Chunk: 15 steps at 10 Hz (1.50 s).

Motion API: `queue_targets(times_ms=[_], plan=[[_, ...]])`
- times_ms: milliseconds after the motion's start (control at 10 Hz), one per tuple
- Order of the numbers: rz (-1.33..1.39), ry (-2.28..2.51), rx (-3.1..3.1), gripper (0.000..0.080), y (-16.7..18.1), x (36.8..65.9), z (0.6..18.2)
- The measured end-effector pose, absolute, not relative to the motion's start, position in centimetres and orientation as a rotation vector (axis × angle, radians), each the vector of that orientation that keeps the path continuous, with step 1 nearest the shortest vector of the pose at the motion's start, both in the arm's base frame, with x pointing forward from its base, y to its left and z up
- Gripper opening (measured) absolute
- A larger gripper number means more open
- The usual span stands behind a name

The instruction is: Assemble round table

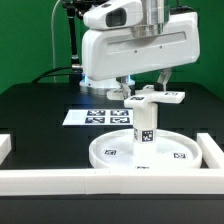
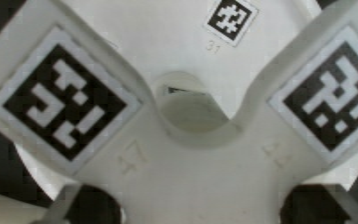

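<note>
The round disc (image 1: 112, 152) lies flat on the black table. The short leg (image 1: 145, 128) stands upright on its middle. The cross-shaped foot (image 1: 152, 98) sits level on top of the leg. My gripper (image 1: 146, 88) hangs straight above it, with a finger on either side of the foot. In the wrist view the foot (image 2: 194, 165) fills the frame, with tagged arms and a rounded gap between them. My gripper (image 2: 202, 210) is shut on the foot, and the dark fingertips (image 2: 91, 205) press its sides.
The marker board (image 1: 96, 116) lies behind the disc. White rail bars run along the front (image 1: 100, 181), the exterior view's left (image 1: 4, 148) and the exterior view's right (image 1: 212, 150). The arm's white body (image 1: 140, 45) hangs over the scene.
</note>
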State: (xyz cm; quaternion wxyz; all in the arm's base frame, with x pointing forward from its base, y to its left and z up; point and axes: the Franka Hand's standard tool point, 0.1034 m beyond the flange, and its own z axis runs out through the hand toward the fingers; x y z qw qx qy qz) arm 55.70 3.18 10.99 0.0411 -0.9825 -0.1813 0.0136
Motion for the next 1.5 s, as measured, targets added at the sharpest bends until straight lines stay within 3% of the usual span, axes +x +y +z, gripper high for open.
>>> queue_targets(times_ms=[600, 1300, 1500], plan=[[0.039, -0.499, -3.019, 0.0446, 3.18, 55.72, 10.96], [0.07, 0.775, -2.896, 0.0446, 3.25, 55.96, 10.87], [0.088, 0.951, -2.842, 0.0446, 3.58, 55.95, 10.87]])
